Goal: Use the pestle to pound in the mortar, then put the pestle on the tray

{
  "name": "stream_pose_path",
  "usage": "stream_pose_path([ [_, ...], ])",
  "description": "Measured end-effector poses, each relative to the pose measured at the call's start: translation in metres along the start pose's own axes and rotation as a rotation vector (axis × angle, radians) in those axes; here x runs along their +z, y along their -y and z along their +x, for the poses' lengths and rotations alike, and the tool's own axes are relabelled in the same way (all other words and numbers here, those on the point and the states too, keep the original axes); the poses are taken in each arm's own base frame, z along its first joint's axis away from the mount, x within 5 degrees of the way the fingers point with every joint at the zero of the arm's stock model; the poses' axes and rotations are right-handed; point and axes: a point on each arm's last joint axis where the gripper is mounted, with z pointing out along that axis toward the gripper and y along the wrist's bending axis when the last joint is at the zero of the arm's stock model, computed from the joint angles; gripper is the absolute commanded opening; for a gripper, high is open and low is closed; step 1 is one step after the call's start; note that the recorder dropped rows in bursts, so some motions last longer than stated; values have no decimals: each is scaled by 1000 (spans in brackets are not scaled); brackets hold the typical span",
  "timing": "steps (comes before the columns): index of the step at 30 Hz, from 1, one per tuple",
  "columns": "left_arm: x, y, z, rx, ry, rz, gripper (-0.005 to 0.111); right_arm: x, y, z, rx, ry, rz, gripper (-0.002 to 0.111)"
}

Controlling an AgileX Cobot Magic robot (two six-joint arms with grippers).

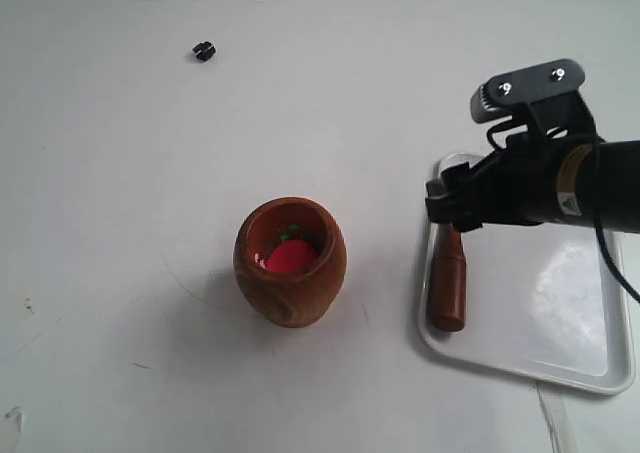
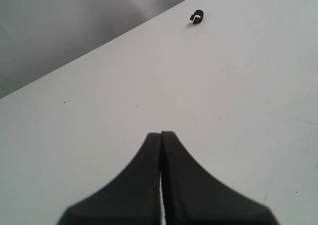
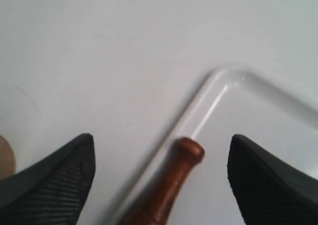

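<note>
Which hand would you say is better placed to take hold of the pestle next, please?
Right. The right hand hangs open with the handle of the pestle below its fingers, at the edge of the tray. The left hand is shut over the table.

Handle of the pestle (image 1: 447, 288) is hidden under the right gripper (image 1: 448, 201); far from it, a tiny black thing (image 1: 204, 50), perhaps a clip.

The pestle (image 1: 447, 285) lies on the tray (image 1: 560, 318) (along its left rim), right of the mortar (image 1: 290, 301) on the worktop (image 1: 120, 223).
</note>
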Motion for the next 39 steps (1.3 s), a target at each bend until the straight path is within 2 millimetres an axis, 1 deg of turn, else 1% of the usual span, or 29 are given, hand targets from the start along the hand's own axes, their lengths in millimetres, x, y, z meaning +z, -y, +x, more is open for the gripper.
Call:
stream_pose_path([
  [5, 0, 0, 0, 0, 0, 0, 0, -34, -6, -22, -1, 212, -73, 62],
  [8, 0, 0, 0, 0, 0, 0, 0, -56, -7, -30, -15, 316, -94, 57],
  [9, 0, 0, 0, 0, 0, 0, 0, -64, -7, -32, -23, 348, -97, 52],
  [10, 0, 0, 0, 0, 0, 0, 0, -71, -8, -33, -34, 381, -102, 45],
  [11, 0, 0, 0, 0, 0, 0, 0, -84, -9, -34, -58, 445, -118, 39],
  [13, 0, 0, 0, 0, 0, 0, 0, -97, -11, -29, -88, 523, -151, 27],
  [16, 0, 0, 0, 0, 0, 0, 0, -113, -14, -15, -133, 642, -214, 9],
  [17, 0, 0, 0, 0, 0, 0, 0, -119, -16, -10, -153, 688, -237, 0],
  [19, 0, 0, 0, 0, 0, 0, 0, -140, -21, 12, -236, 874, -317, 0],
  [23, 0, 0, 0, 0, 0, 0, 0, -160, -23, 38, -274, 1047, -378, 0],
  [25, 0, 0, 0, 0, 0, 0, 0, -166, -22, 47, -252, 1080, -402, 0],
  [27, 0, 0, 0, 0, 0, 0, 0, -167, -22, 56, -196, 1080, -451, 0],
  [32, 0, 0, 0, 0, 0, 0, 0, -161, -27, 83, -226, 1098, -556, 0],
  [35, 0, 0, 0, 0, 0, 0, 0, -158, -24, 86, -220, 1073, -524, 0],
  [38, 0, 0, 0, 0, 0, 0, 0, -149, -18, 87, -166, 982, -446, 0],
  [39, 0, 0, 0, 0, 0, 0, 0, -144, -14, 88, -122, 934, -406, 0],
])
